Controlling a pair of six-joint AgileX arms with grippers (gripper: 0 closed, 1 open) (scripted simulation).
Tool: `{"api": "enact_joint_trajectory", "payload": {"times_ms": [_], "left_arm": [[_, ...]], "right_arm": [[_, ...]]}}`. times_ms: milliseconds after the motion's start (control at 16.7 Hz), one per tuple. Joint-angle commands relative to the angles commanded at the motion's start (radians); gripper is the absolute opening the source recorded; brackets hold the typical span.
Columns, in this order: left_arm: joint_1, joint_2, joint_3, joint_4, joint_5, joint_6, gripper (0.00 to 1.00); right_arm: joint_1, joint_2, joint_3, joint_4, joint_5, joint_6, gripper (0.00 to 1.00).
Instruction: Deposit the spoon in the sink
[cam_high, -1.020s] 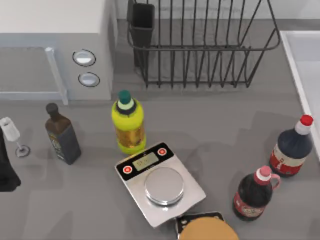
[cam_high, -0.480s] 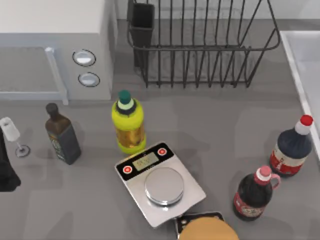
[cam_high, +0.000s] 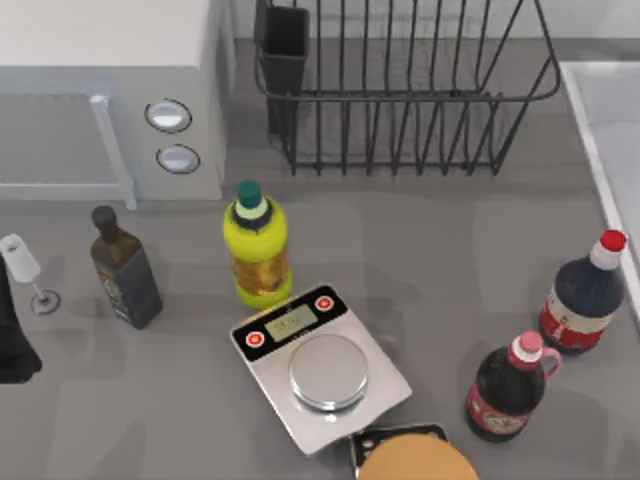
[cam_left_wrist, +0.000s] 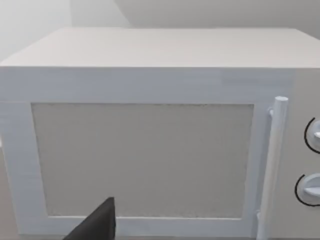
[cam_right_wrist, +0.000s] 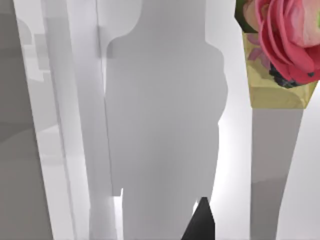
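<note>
The spoon is out of view. The sink (cam_high: 612, 112) is a pale basin with a raised white rim at the table's right edge. In the right wrist view its smooth pale surface (cam_right_wrist: 160, 100) lies close below, crossed by a broad grey shadow, and a dark part of my right gripper (cam_right_wrist: 201, 224) pokes in at the picture's edge. My left arm (cam_high: 12, 345) is parked at the far left edge of the table. A dark part of my left gripper (cam_left_wrist: 100, 224) faces the white microwave (cam_left_wrist: 150, 150).
On the table stand a microwave (cam_high: 110, 90), a black wire dish rack (cam_high: 400, 90), a dark bottle (cam_high: 125, 270), a yellow bottle (cam_high: 257, 245), a kitchen scale (cam_high: 320, 365), two dark red-capped bottles (cam_high: 585, 295) (cam_high: 510, 385) and a small glass (cam_high: 25, 268). A pink flower on a yellow block (cam_right_wrist: 280, 55) is beside the sink.
</note>
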Motion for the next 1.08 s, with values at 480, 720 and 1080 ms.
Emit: {"api": "enact_joint_trajectory", "payload": {"times_ms": [480,720,1080], "left_arm": [[0.0,0.0,0.0,0.0,0.0,0.0,1.0],[0.0,0.0,0.0,0.0,0.0,0.0,1.0],[0.0,0.0,0.0,0.0,0.0,0.0,1.0]], "right_arm": [[-0.004,-0.043,-0.12,0.089,-0.002,0.002,0.0],[-0.001,-0.102,-0.339,0.222,-0.003,0.0,0.0],[0.001,-0.137,-0.446,0.307,-0.002,0.0,0.0]]}}
